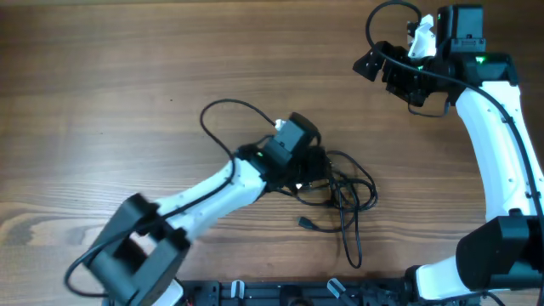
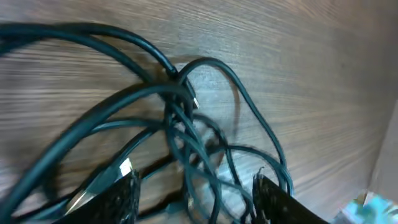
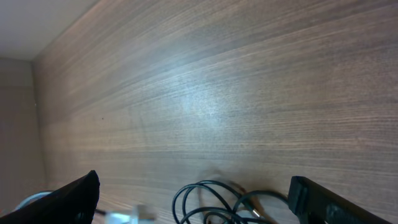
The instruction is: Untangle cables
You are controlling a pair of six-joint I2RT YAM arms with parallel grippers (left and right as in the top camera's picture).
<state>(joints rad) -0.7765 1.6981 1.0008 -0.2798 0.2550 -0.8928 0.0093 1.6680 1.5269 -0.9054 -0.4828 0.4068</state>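
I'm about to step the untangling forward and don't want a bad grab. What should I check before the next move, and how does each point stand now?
1. Left hand over the tangle of thin black cables: ok.
2. Strands between its fingers: ok, several cross the gap.
3. One strand singled out: not ok.
4. Left grip closed: not ok, fingers stand apart.
5. Right hand open and empty: ok.
6. Right hand near the tangle: not ok, it hangs well away above the brown wooden table.

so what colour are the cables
The cables are black; the overhead view shows it best.
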